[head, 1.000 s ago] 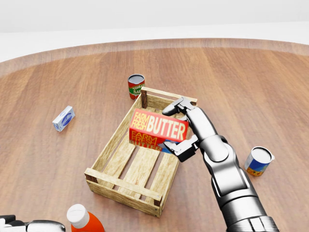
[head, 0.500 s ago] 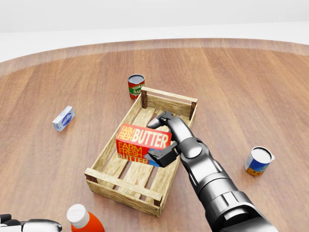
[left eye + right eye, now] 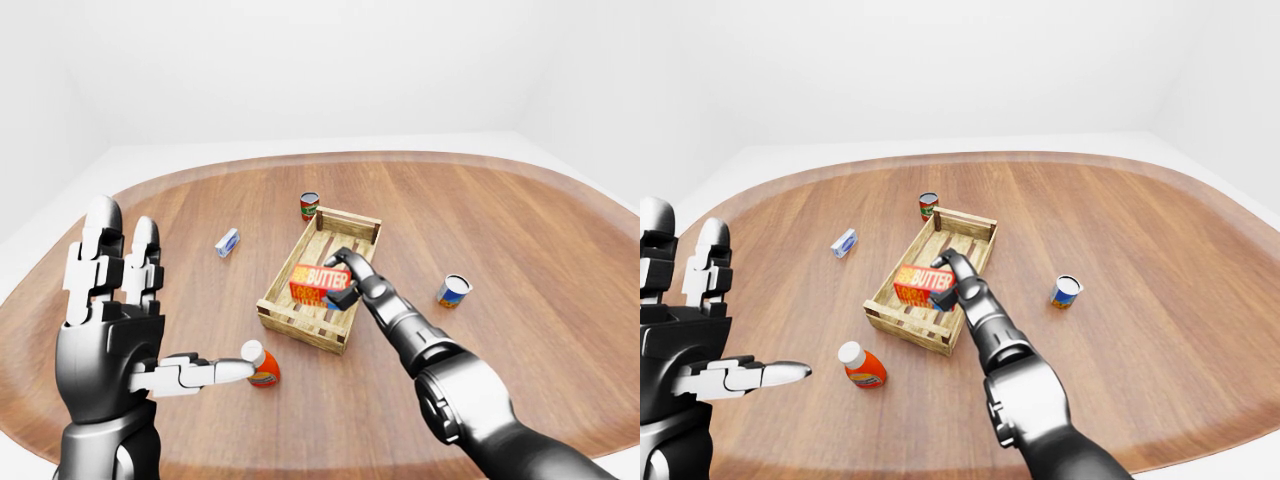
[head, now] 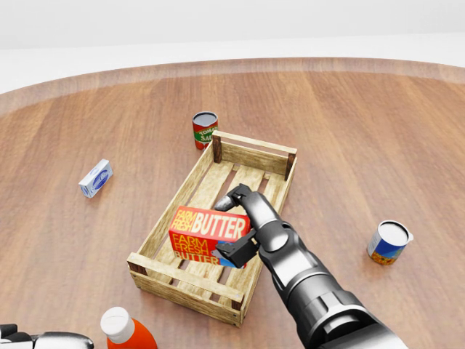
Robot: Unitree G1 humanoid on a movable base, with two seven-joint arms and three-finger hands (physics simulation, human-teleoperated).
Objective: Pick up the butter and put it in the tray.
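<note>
The right robot hand (image 4: 236, 222) is clamped on the butter (image 4: 207, 234), fingers wrapped over the box's right end, holding it inside the tray (image 4: 168, 275) near its lower end; whether the box touches the slats is hidden; the left robot hand (image 3: 115, 320) is raised with fingers spread wide, empty, partly covering an orange bottle (image 3: 261, 364) on the bench (image 4: 378, 131).

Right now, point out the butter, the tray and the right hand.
butter (image 4: 207, 233): head view, printed top face.
tray (image 4: 253, 147): head view, top end wall.
right hand (image 4: 242, 226): head view, between fingertips gripping the butter.
</note>
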